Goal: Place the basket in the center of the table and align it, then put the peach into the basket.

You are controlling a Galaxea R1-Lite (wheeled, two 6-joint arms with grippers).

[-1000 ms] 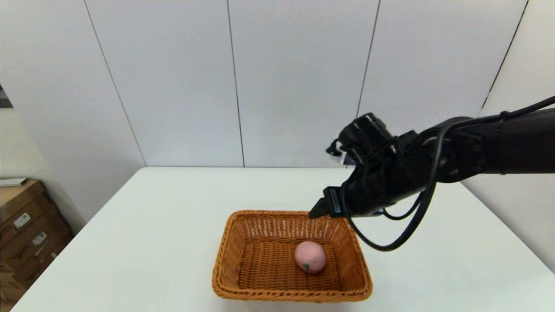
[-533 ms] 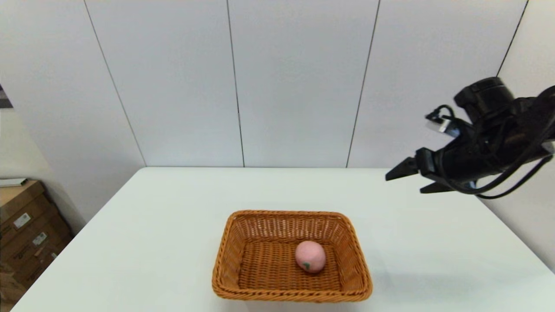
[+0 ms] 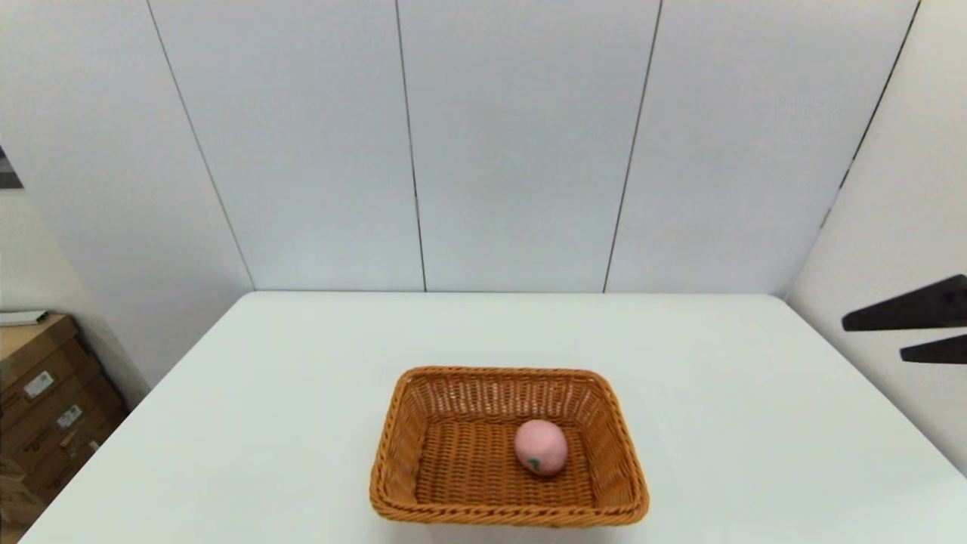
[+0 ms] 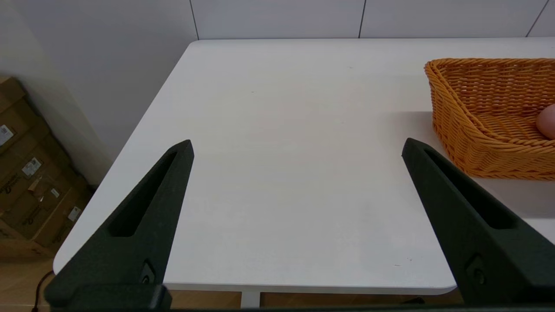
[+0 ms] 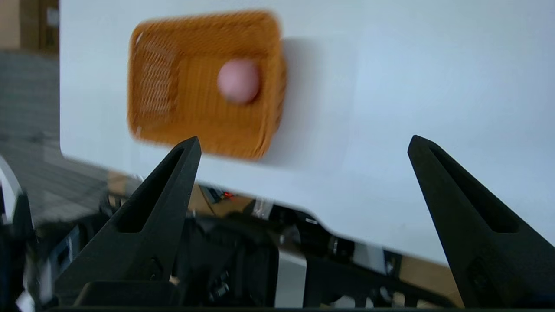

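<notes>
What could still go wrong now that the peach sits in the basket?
1. The basket sits toward the table's near edge, so its centering may fall short; a nudge could push it toward that edge.
2. The peach rests loose and round, right of the basket's middle; it may roll if the basket is shifted.
3. The right pincer is open off the table's right side, the left pincer open well to the basket's left; either could clip it.

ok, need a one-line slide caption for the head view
Peach rests inside the wicker basket on the white table; open right gripper at the right edge.
</notes>
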